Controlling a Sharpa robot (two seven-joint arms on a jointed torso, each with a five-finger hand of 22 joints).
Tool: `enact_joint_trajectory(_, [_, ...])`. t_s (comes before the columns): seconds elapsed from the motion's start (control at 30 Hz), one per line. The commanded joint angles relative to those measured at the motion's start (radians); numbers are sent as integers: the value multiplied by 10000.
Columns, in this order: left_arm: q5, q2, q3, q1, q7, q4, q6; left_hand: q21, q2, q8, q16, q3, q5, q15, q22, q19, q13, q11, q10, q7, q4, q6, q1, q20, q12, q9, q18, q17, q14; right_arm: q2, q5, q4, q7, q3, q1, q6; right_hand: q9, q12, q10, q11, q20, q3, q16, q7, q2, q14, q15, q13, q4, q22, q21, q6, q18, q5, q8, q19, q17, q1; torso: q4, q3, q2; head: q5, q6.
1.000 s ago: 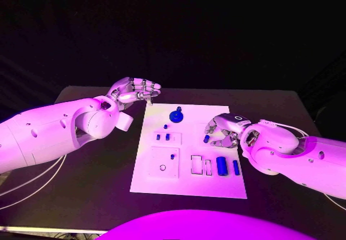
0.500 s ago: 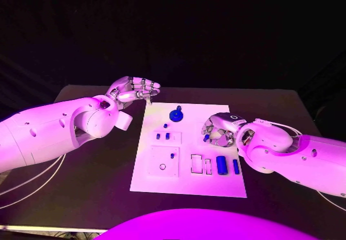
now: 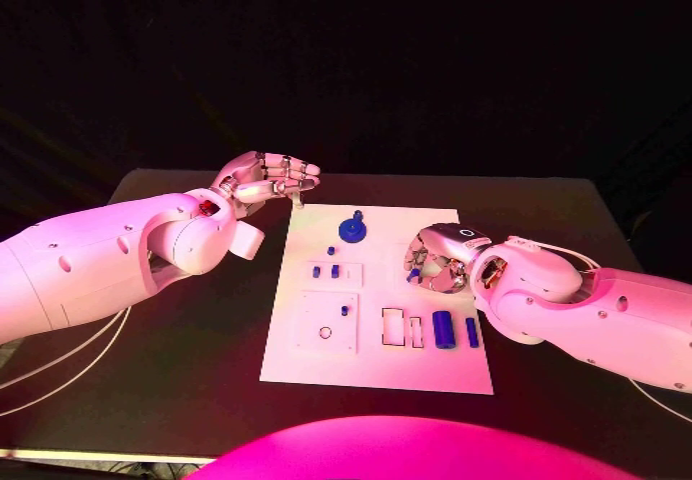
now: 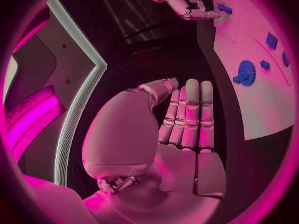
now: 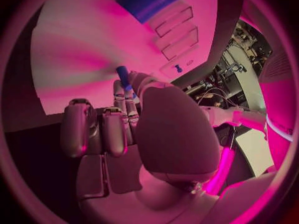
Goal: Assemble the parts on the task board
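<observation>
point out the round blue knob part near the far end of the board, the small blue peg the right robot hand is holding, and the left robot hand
round blue knob (image 3: 352,232), head view, on its disc face.
small blue peg (image 5: 122,76), right wrist view, on the shaft above the fingertips.
left robot hand (image 3: 270,181), head view, on the curled fingers' backs.

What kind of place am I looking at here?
Probably a robotics lab or demo stand: a black table holds a white task board with small blue parts, worked by two robot hands, left hand and right hand.
</observation>
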Motion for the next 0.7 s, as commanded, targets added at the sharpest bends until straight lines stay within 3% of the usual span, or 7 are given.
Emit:
enact_joint_trajectory(0.03, [59, 5, 7, 9, 26, 24, 168, -56, 87, 54, -63, -57, 40, 13, -16, -65, -16, 3, -49, 28, -25, -12, -3, 10, 35, -15, 155, -17, -31, 27, -344, 14, -97, -19, -37, 165, 113, -35, 583, -376, -117, 177, 62, -57, 276, 455, -109, 107, -182, 1737, 195, 185, -113, -10, 155, 482, 17, 161, -4, -2, -2, -12, -10])
enact_joint_trajectory(0.17, [59, 6, 7, 9, 19, 23, 172, -56, 87, 54, -63, -57, 40, 13, -16, -65, -16, 3, -49, 28, -25, -12, -3, 10, 35, -15, 155, -17, -31, 33, -505, 25, -198, -22, -43, 191, 310, -205, 904, -430, -178, 526, 81, -56, 430, 472, -176, 210, -596, 1852, 460, 253, -160, -272, 343, 533, 63, 247, -2, -1, -9, -21, -21])
enact_joint_trajectory(0.37, [59, 7, 7, 9, 4, 16, 176, -56, 87, 54, -63, -57, 40, 13, -16, -65, -16, 3, -49, 28, -25, -12, -3, 10, 35, -15, 155, -17, -31, 29, -685, 71, -275, -25, -54, 29, 503, -421, 1099, -431, -176, 889, 71, -32, 460, 469, -182, 333, -917, 1956, 689, 202, -201, -692, 480, 573, 51, 113, -1, -3, -11, -22, -24])
enact_joint_trajectory(0.7, [60, 30, 7, 9, 7, -19, 174, -65, 112, 65, -68, -63, 41, 17, -25, -65, -22, 5, -58, 32, -16, -12, -27, 14, 49, -18, 154, -25, -28, -247, -758, 666, -253, 7, 20, -488, 620, -533, 1235, -435, -173, 1105, 10, -20, 437, 442, -189, 421, -1102, 2080, 1049, 198, -261, -858, 568, 649, -61, 6, -3, -11, -27, 2, -15])
